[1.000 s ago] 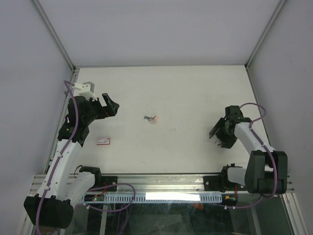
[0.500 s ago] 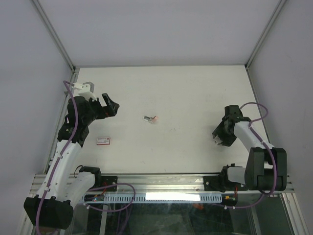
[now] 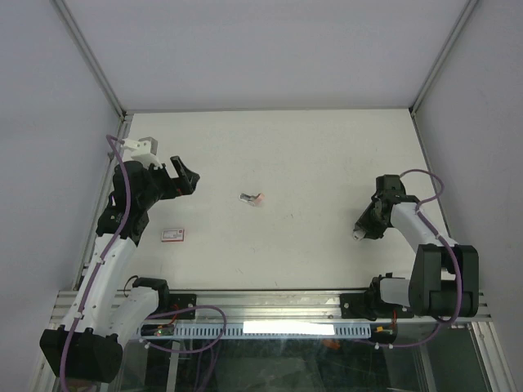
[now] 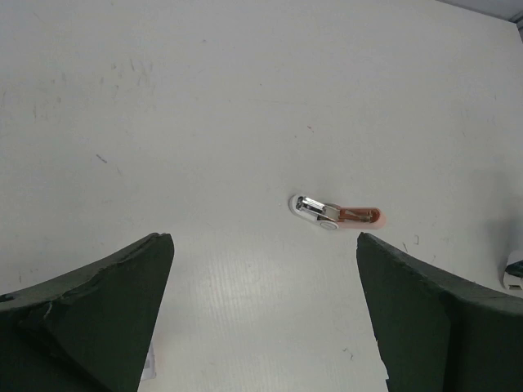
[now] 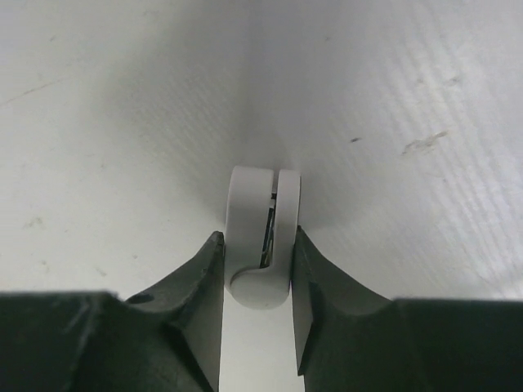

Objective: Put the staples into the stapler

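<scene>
One stapler point(image 3: 253, 198), left of pincer point(image 3: 360, 232) clamping piece point(image 5: 245, 214)

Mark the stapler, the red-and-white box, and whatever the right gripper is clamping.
stapler point(image 4: 359, 216), left wrist view, on its pink half.
red-and-white box point(image 3: 173, 234), top external view, centre of its top face.
white piece point(image 5: 249, 212), right wrist view, on its left lobe.
</scene>
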### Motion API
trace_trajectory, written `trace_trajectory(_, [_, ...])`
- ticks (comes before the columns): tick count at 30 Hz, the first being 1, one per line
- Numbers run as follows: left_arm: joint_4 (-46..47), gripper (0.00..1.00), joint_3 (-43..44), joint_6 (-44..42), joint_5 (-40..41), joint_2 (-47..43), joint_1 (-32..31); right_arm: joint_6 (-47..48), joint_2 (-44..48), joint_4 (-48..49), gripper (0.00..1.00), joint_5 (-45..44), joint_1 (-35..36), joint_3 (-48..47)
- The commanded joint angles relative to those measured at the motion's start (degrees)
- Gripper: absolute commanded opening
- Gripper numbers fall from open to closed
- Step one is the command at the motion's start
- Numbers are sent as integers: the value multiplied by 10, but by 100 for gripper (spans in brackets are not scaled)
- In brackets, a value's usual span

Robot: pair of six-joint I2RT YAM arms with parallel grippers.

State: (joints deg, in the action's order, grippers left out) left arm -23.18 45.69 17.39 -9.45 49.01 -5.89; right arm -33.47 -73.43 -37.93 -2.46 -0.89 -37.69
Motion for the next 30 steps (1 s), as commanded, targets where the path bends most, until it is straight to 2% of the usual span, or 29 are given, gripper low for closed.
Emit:
trace_trajectory(1, [21, 99, -3, -2, -32, -14, 7, 41, 49, 42, 0, 117, 2, -27])
trace_trajectory(5, [69, 96, -18, 4, -119, -20, 7, 75, 91, 114, 0, 274, 25, -32])
trace_trajectory(9, [162, 93, -47, 66, -212, -31, -15, 99, 118, 216, 0, 448, 83, -46])
trace_trajectory(11, [217, 93, -65, 103, -234, -34, -53, 103, 129, 266, 0, 521, 121, -53])
trace_trajectory(15, [279, 93, -71, 136, -246, -6, -179, 98, 128, 332, 0, 631, 193, -77])
trace_trajectory(17, [312, 94, -73, 156, -268, 15, -232, 92, 115, 363, 0, 646, 223, -87])
trace_trajectory(18, [327, 94, -76, 165, -276, 24, -252, 75, 109, 387, 0, 704, 236, -89])
trace_trajectory(22, [347, 95, -79, 186, -283, 53, -307, 54, 87, 448, 0, 736, 291, -95])
trace_trajectory(27, [392, 95, -88, 228, -288, 78, -330, 54, 51, 434, 0, 736, 348, -121])
trace_trajectory(30, [410, 89, -87, 242, -291, 82, -337, 73, 35, 427, 0, 746, 364, -133])
